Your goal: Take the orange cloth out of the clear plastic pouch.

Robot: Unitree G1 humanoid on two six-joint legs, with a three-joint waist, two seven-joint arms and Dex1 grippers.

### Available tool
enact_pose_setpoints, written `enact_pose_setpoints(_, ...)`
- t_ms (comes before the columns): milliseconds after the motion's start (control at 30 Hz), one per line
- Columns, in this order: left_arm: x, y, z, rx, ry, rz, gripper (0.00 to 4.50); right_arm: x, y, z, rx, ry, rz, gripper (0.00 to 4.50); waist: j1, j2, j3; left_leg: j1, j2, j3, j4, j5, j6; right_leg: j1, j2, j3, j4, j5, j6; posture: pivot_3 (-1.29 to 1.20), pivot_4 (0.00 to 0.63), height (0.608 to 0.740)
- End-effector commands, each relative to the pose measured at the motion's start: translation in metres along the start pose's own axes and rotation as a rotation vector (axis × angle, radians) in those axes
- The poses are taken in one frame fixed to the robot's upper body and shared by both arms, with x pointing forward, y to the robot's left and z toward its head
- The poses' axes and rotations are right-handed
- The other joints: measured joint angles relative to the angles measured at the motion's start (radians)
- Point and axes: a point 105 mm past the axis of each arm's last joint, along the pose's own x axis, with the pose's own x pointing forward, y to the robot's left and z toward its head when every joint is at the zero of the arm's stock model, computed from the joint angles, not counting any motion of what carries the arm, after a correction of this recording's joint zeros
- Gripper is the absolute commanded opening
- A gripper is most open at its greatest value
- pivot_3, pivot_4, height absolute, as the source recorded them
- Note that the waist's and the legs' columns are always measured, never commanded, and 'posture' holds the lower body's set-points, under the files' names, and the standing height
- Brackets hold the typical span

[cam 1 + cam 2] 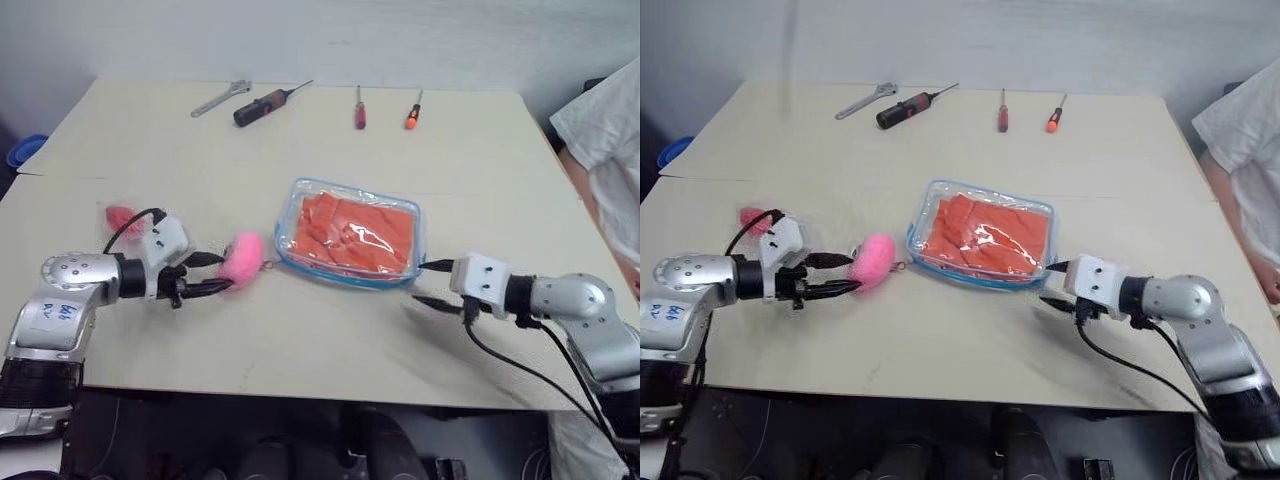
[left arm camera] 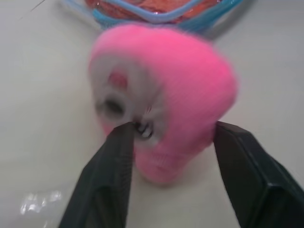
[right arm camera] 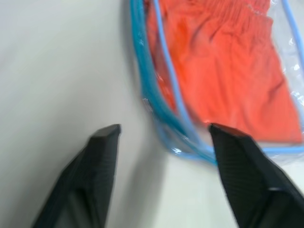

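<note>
Both grippers spread: left gripper (image 2: 171,130) straddles bunny charm (image 2: 164,95); right gripper (image 3: 164,130) at pouch (image 3: 161,109) corner.

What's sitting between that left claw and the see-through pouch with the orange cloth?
A pink plush charm, between the left gripper's open fingers and attached to the clear plastic pouch; the head views show it.

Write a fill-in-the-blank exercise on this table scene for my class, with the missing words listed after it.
1. The orange cloth lies inside the clear plastic ____.
2. The left gripper stands open at the ____ plush charm.
3. The right gripper is ____, beside the clear plastic pouch.
4. At the table's far edge, beside three screwdrivers, lies a metal ____.

Missing words: pouch; pink; open; wrench
</note>
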Motion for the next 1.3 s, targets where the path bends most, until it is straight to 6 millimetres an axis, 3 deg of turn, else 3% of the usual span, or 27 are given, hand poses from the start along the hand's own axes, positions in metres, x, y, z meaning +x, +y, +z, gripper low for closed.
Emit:
enact_pose_setpoints(33, -0.016, 0.006, 0.033, 0.038, -0.069, -0.03, 4.11, -0.015, -0.009, 0.034, 0.088, -0.116, -0.101, 4.47, 0.0, 0.0, 0.0, 0.0, 0.0, 0.0, 0.0, 0.0, 0.0, 0.0, 0.0, 0.001, 0.0, 0.0, 0.0, 0.0, 0.15, 0.74)
enact_pose_setpoints(133, -0.006, -0.004, 0.07, 0.144, -0.122, -0.141, 4.11, -0.02, 0.006, 0.055, 0.231, -0.2, -0.059, 4.47, 0.005, 0.0, 0.0, 0.0, 0.0, 0.0, 0.0, 0.0, -0.001, 0.0, 0.0, 0.0, 0.001, 0.0, 0.0, 0.0, 0.15, 0.74)
enact_pose_setpoints(233, 0.029, -0.018, 0.098, 0.318, -0.15, -0.224, 4.11, -0.019, 0.022, 0.064, 0.311, -0.216, -0.007, 4.47, 0.021, 0.0, 0.0, 0.0, -0.001, -0.001, 0.0, 0.0, 0.0, 0.001, 0.0, -0.001, 0.0, 0.0, 0.0, 0.0, 0.15, 0.74)
enact_pose_setpoints(367, 0.086, -0.025, 0.089, 0.67, -0.036, -0.265, 4.11, -0.017, 0.035, 0.069, 0.36, -0.211, 0.026, 4.47, 0.026, 0.0, 0.0, 0.0, -0.003, 0.0, 0.0, 0.0, 0.0, 0.002, 0.001, 0.0, -0.001, 0.0, 0.0, 0.0, 0.15, 0.74)
enact_pose_setpoints(533, 0.127, -0.019, 0.092, 0.775, -0.073, -0.25, 4.11, -0.012, 0.052, 0.064, 0.388, -0.168, 0.062, 4.47, 0.02, -0.001, 0.001, 0.0, -0.002, 0.004, -0.001, 0.0, 0.0, 0.001, 0.004, 0.001, 0.0, 0.0, 0.0, 0.0, 0.15, 0.74)
enact_pose_setpoints(600, 0.133, -0.019, 0.092, 0.83, -0.076, -0.246, 4.11, -0.012, 0.054, 0.063, 0.395, -0.169, 0.05, 4.47, 0.019, -0.001, 0.001, 0.001, -0.001, 0.004, -0.001, 0.0, 0.0, 0.0, 0.004, 0.002, 0.0, 0.0, 0.0, 0.0, 0.15, 0.74)
enact_pose_setpoints(700, 0.14, -0.021, 0.097, 0.825, -0.127, -0.255, 3.52, -0.012, 0.055, 0.06, 0.415, -0.167, 0.01, 4.5, 0.024, -0.002, 0.001, 0.001, -0.001, 0.004, -0.001, 0.0, 0.0, 0.001, 0.003, 0.002, 0.001, 0.0, 0.0, 0.0, 0.15, 0.74)
enact_pose_setpoints(867, 0.14, -0.026, 0.097, 0.8, -0.162, -0.296, 1.93, -0.014, 0.058, 0.055, 0.429, -0.151, -0.024, 4.5, 0.026, -0.002, 0.001, 0.001, -0.002, 0.003, -0.001, 0.0, 0.001, 0.001, 0.002, 0.001, 0.0, 0.001, 0.001, 0.0, 0.15, 0.74)
enact_pose_setpoints(1033, 0.134, -0.037, 0.107, 0.508, -0.244, -0.396, 0.39, -0.012, 0.05, 0.048, 0.417, -0.132, -0.076, 4.5, 0.023, -0.002, 0.001, 0.001, -0.002, 0.003, -0.001, 0.0, 0.001, 0.001, 0.003, 0.001, 0.0, 0.001, 0.001, 0.0, 0.15, 0.74)
enact_pose_setpoints(1067, 0.132, -0.04, 0.112, 0.456, -0.264, -0.412, 0.39, -0.012, 0.049, 0.047, 0.412, -0.129, -0.08, 4.5, 0.022, -0.002, 0.001, 0.001, -0.002, 0.003, -0.001, 0.0, 0.001, 0.001, 0.003, 0.001, 0.0, 0.001, 0.001, 0.0, 0.15, 0.74)
enact_pose_setpoints(1167, 0.129, -0.037, 0.123, 0.301, -0.307, -0.397, 0.35, -0.002, 0.043, 0.044, 0.368, -0.119, -0.091, 3.87, 0.021, -0.002, 0.001, 0.001, -0.001, 0.003, 0.0, 0.0, 0.001, 0.001, 0.003, 0.001, 0.0, 0.001, 0.001, 0.0, 0.15, 0.74)
enact_pose_setpoints(1300, 0.128, -0.037, 0.128, 0.225, -0.319, -0.386, 0.35, 0.02, 0.031, 0.045, 0.252, -0.105, -0.113, 2.52, 0.017, -0.002, 0.001, 0.001, -0.001, 0.003, -0.001, 0.0, 0.001, 0.001, 0.003, 0.002, 0.0, 0.001, 0.001, 0.0, 0.15, 0.74)
